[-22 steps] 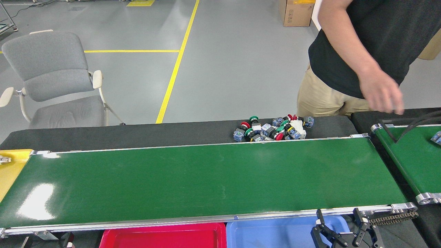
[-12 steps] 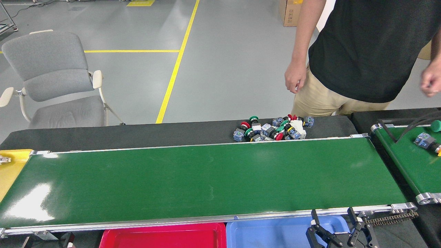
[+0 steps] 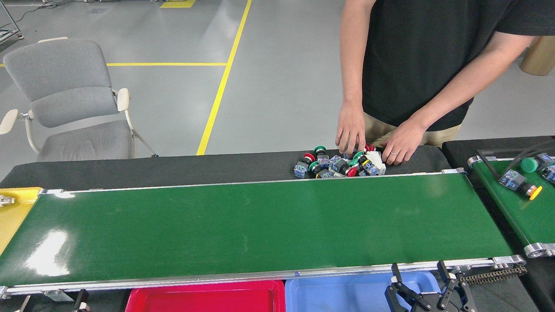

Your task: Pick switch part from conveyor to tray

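So we're basically at the waiting stage: the conveyor [image 3: 260,225] has nothing on it yet. Switch parts [image 3: 340,164] sit piled just behind its far rail, under a person's hands [image 3: 352,132]. Right end effector [image 3: 427,281] hangs wide open at the near rail above the blue tray [image 3: 338,297]. Next it needs a part on the belt.

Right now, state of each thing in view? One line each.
conveyor: bare, no part on it
pile of switch parts: on the black surface behind the belt, both of a person's hands on it
short belt: carries a few switch parts
red tray: empty where visible
blue tray: empty where visible
right gripper: open, holding nothing, over the blue tray
left gripper: just in view at the bottom-left edge
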`<state>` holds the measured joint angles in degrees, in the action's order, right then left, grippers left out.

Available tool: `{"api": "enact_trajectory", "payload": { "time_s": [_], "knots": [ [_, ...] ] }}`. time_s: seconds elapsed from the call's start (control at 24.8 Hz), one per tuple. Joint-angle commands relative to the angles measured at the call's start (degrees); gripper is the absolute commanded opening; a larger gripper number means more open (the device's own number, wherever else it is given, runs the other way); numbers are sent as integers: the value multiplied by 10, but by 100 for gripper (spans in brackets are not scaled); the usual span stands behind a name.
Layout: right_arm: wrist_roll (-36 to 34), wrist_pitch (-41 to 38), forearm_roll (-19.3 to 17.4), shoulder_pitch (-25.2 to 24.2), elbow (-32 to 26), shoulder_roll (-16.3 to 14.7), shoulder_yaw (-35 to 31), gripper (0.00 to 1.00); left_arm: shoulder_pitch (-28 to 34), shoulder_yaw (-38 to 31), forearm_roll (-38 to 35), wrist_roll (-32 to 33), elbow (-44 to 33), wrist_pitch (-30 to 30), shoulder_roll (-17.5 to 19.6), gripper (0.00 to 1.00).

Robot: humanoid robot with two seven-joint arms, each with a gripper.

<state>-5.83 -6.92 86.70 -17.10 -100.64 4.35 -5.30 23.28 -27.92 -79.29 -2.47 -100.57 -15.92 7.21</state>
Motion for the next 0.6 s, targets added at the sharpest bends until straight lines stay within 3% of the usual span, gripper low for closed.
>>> {"api": "enact_trajectory", "payload": {
  "time_s": [0.0,0.56],
  "knots": [
    [-5,1,-1,6,-8,1,5,100,-3,-6,1,-8,-7,4,3,100],
    [-1,3,-2,14,-8,5,5,100,-2,-6,1,-7,-6,2,4,100]
  ]
}}
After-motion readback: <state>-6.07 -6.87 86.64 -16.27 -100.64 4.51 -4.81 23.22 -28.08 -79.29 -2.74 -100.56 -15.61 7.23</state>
